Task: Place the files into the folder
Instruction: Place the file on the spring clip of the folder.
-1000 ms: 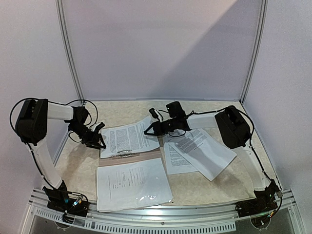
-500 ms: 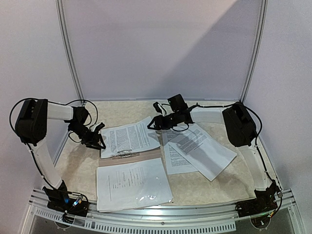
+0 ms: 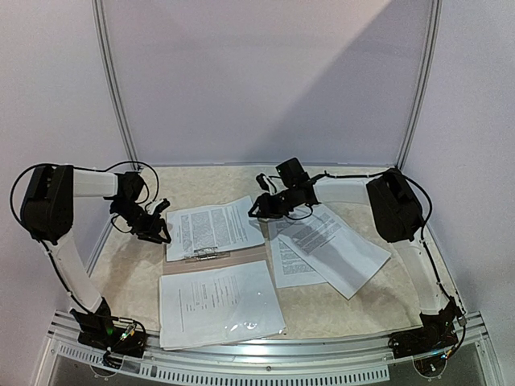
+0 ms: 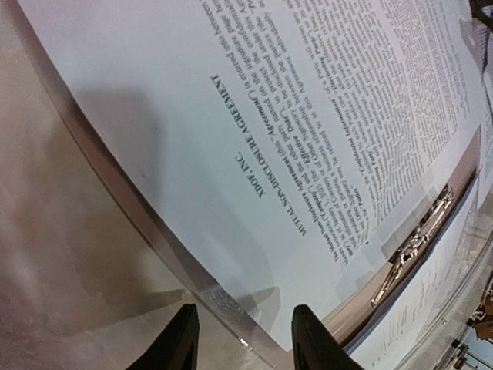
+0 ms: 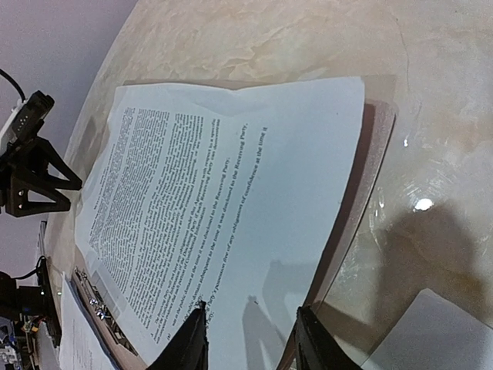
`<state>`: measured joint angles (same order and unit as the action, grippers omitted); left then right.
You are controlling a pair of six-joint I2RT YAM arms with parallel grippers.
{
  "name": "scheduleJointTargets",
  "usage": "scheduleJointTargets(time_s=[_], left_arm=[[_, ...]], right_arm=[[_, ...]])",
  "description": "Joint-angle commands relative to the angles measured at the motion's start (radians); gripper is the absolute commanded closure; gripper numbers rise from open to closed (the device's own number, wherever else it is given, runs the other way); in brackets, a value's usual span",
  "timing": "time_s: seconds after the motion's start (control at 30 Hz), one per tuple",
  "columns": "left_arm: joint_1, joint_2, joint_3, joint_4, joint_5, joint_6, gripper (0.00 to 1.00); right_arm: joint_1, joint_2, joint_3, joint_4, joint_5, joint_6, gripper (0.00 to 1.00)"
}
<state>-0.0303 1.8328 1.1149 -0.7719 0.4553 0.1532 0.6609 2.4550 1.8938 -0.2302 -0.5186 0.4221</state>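
- Top view: soft, even light, fairly bright; diagonal shade edge across back wall (image 3: 265, 80); low res, print unreadable.
- Left wrist: grey shadows on sheet (image 4: 254, 116); glare strip along sleeve (image 4: 223, 304) edge; fingers (image 4: 176, 339) blurred, text mid-frame sharp.
- Right wrist: white glints on clear plastic (image 5: 422, 204); soft shadow on table (image 5: 308, 38) nr bottom; edges bowed by wide lens.

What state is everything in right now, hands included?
folder: open, flat on the table
far sheet: lying on the folder's far half
near sleeved sheet: flat, on the near side of the spine
loose sheets: overlapping, outside the folder
left hand: open, empty
right hand: open, empty
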Motion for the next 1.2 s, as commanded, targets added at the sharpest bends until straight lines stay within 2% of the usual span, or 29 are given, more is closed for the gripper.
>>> scheduleJointTargets(time_s=[0.0, 0.17, 0.37, 0.5, 0.57, 0.67, 0.93, 1.17], left_arm=[[0.003, 0.002, -0.01, 0.01, -0.018, 0.005, 0.56], [0.004, 0.014, -0.014, 0.018, -0.024, -0.002, 0.52], [0.004, 0.038, -0.019, 0.023, -0.016, -0.008, 0.53], [0.003, 0.054, -0.015, 0.024, -0.006, -0.014, 0.54], [0.004, 0.059, -0.014, 0.026, -0.003, -0.016, 0.54], [0.004, 0.061, -0.015, 0.024, -0.001, -0.016, 0.55], [0.004, 0.068, -0.015, 0.022, -0.006, -0.011, 0.57], [0.004, 0.071, -0.012, 0.023, -0.006, -0.012, 0.61]], right_arm=[[0.01, 0.017, 0.013, -0.018, 0.013, 0.022, 0.63], [0.016, 0.013, 0.015, -0.027, 0.027, 0.029, 0.63], [0.018, -0.061, -0.003, -0.09, 0.172, 0.029, 0.61], [0.025, -0.094, -0.051, -0.078, 0.17, 0.04, 0.59], [0.027, -0.082, -0.049, -0.082, 0.151, 0.04, 0.62], [0.031, -0.064, -0.04, -0.07, 0.129, 0.048, 0.73], [0.038, 0.007, 0.051, -0.117, 0.121, 0.042, 0.78], [0.044, 0.025, 0.05, -0.112, 0.12, 0.042, 0.8]])
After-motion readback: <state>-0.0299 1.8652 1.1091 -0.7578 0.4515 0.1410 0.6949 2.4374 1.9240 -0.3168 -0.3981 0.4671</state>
